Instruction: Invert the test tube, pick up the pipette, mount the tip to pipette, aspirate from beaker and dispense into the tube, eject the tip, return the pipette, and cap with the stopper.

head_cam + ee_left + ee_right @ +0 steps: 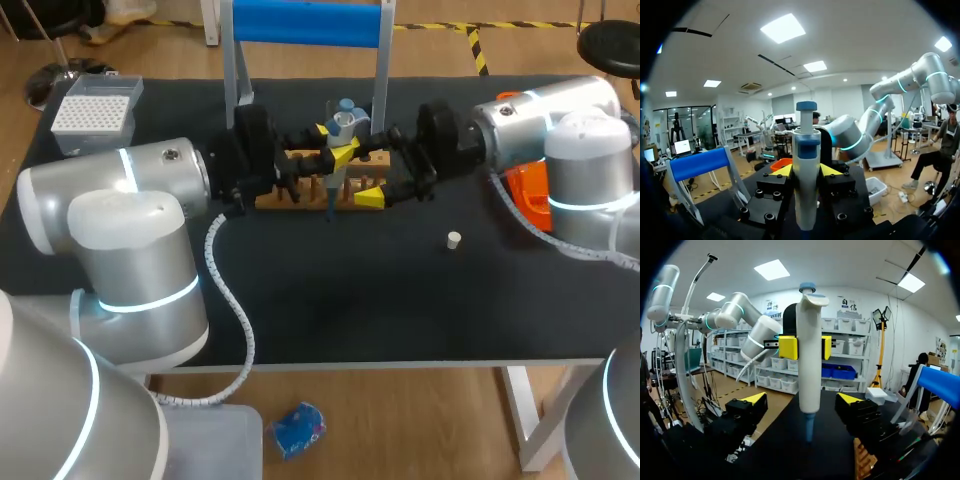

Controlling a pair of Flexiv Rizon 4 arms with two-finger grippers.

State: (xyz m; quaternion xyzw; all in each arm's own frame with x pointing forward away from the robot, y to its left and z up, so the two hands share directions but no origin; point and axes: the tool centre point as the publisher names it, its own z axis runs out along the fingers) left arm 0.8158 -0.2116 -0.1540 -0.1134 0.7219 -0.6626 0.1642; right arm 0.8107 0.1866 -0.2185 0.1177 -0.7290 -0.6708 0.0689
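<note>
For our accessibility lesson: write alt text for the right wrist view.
A white pipette stands upright, clamped by the left gripper. The right gripper is open, its yellow-tipped fingers either side of the pipette's lower end, not touching it.

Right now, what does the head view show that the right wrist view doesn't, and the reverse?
Head view only: the white stopper, alone on the table. Right wrist view only: the right gripper is plainly open, with both fingers standing clear of the pipette. Both: the pipette upright, clamped by the left gripper.
</note>
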